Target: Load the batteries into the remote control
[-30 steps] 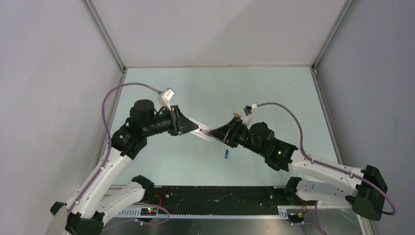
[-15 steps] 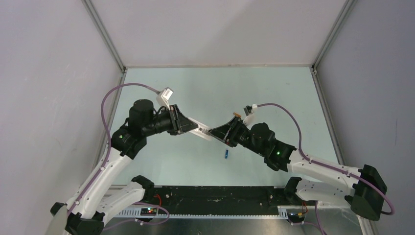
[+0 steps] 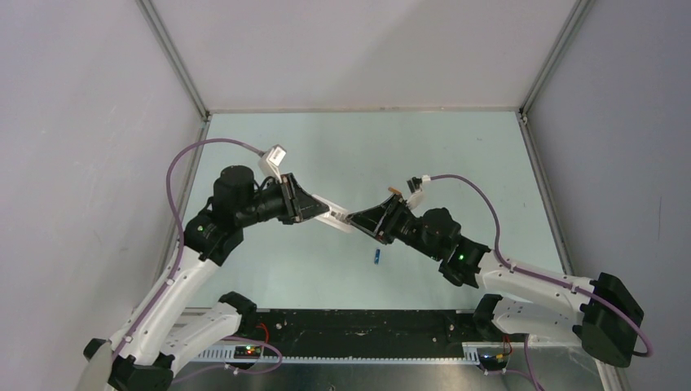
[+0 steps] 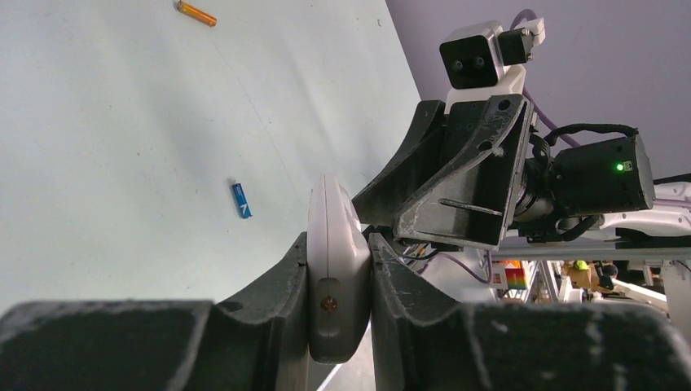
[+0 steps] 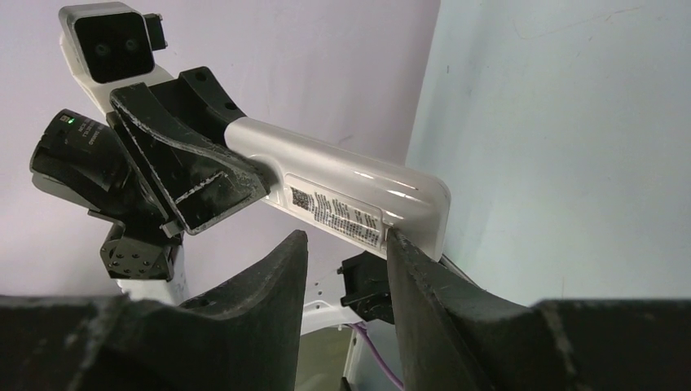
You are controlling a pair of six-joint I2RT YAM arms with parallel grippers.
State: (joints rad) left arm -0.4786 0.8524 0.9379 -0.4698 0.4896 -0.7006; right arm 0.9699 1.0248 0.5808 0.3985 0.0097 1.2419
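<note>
Top external view has both arms meeting over the middle of the table (image 3: 326,147), with the white remote (image 3: 341,220) held up in the air between them. The left gripper (image 3: 325,215) is clamped on 1 end of the remote, which sits edge-on between its 2 fingers. The right gripper (image 5: 342,244) is at the other end with its fingers apart. From its wrist view, 1 fingertip (image 5: 401,248) is against the remote's back, just beside the printed label (image 5: 334,208), and the other is clear of it. The blue battery (image 3: 377,257) lies on the table below the grippers. The orange battery (image 4: 196,13) lies farther off on the table.
</note>
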